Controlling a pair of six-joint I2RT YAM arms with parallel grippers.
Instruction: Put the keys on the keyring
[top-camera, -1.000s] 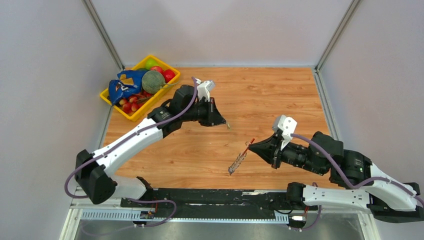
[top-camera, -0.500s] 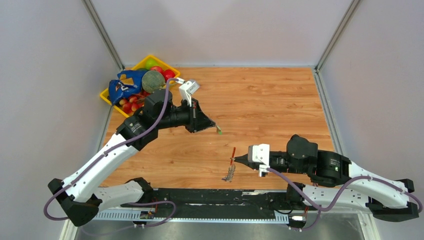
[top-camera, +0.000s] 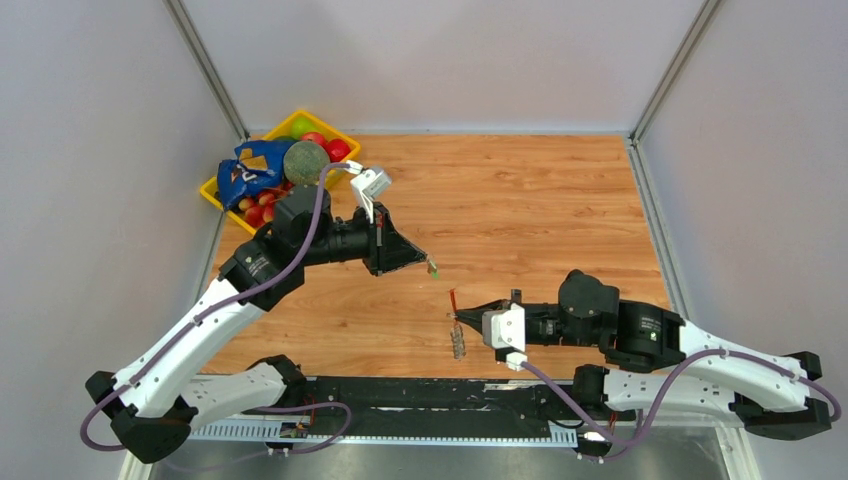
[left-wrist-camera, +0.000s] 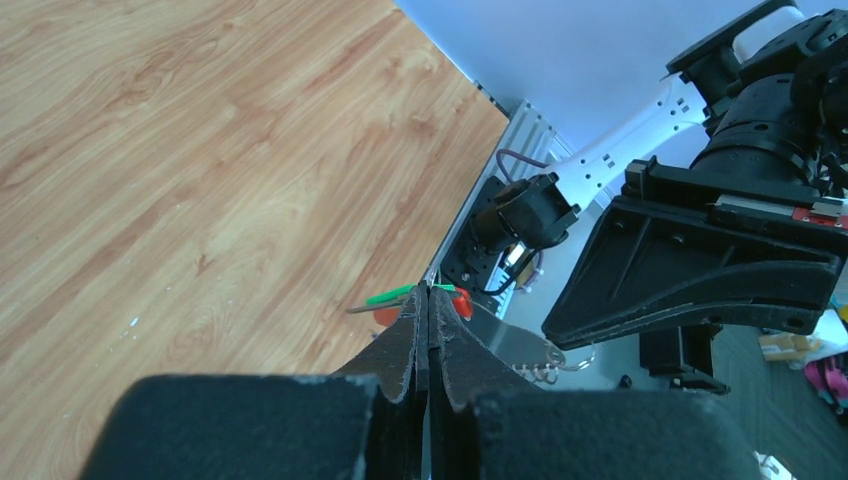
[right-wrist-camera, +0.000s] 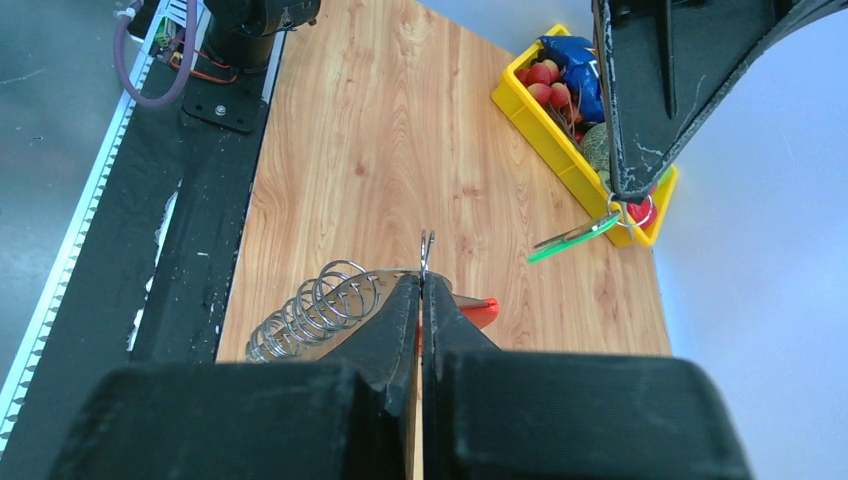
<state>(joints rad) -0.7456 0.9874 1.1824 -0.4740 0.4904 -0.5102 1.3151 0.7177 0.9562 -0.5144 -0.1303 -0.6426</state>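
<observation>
Grip is thin on both sides — our left gripper (top-camera: 431, 265), closed tight, pinches the green key (left-wrist-camera: 392, 297) over the bench (top-camera: 560, 200) middle; our right gripper (top-camera: 459, 317), also closed, holds the keyring (right-wrist-camera: 318, 304) near the front edge. We fear the key twists and misses.

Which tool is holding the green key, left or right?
The left tool, shut on the green key; the right tool grips the keyring, a silver coil with a red clip.

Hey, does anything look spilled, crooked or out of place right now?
Nothing stands out. The left gripper pinches the green key, the right gripper pinches the keyring, and the yellow bin sits upright with its contents inside.
</observation>
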